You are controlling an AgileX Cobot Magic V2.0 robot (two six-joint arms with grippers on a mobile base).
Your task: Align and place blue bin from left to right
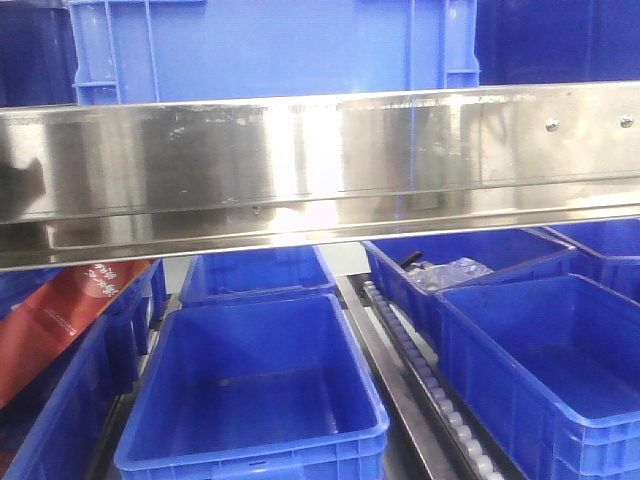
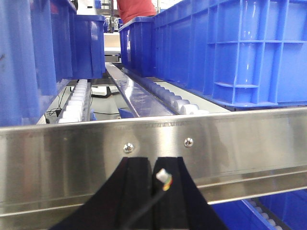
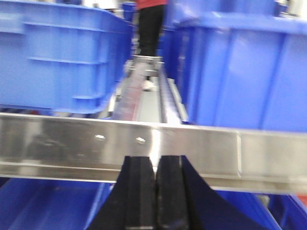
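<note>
Spanning the front view from edge to edge, a shiny steel rail (image 1: 320, 170) blocks the middle of the frame. Above it, at upper centre, sits a blue bin (image 1: 270, 50) on the upper shelf. Below the rail, more bins lie on the lower level: an empty one (image 1: 255, 395) at bottom centre, another (image 1: 260, 275) behind it, one (image 1: 545, 370) at lower right, and one behind that holding clear plastic bags (image 1: 450, 272). A roller track (image 1: 430, 385) runs between the centre and right rows. A red sheet (image 1: 65, 320) leans at lower left.

In the left wrist view, the left gripper (image 2: 142, 165) sits at bottom centre just before the rail (image 2: 153, 148), its black fingers (image 2: 129, 191) pressed together. Beyond the rail a large bin (image 2: 230, 48) fills the upper right, with others at upper left and rollers (image 2: 76, 100) between them.

In the right wrist view, blurred, the right gripper (image 3: 154, 165) shows fingers (image 3: 139, 191) pressed together at bottom centre before the rail (image 3: 216, 148). Bins stand at upper left (image 3: 62, 52) and upper right (image 3: 244, 67), and a person's legs (image 3: 151, 28) appear at top centre.
</note>
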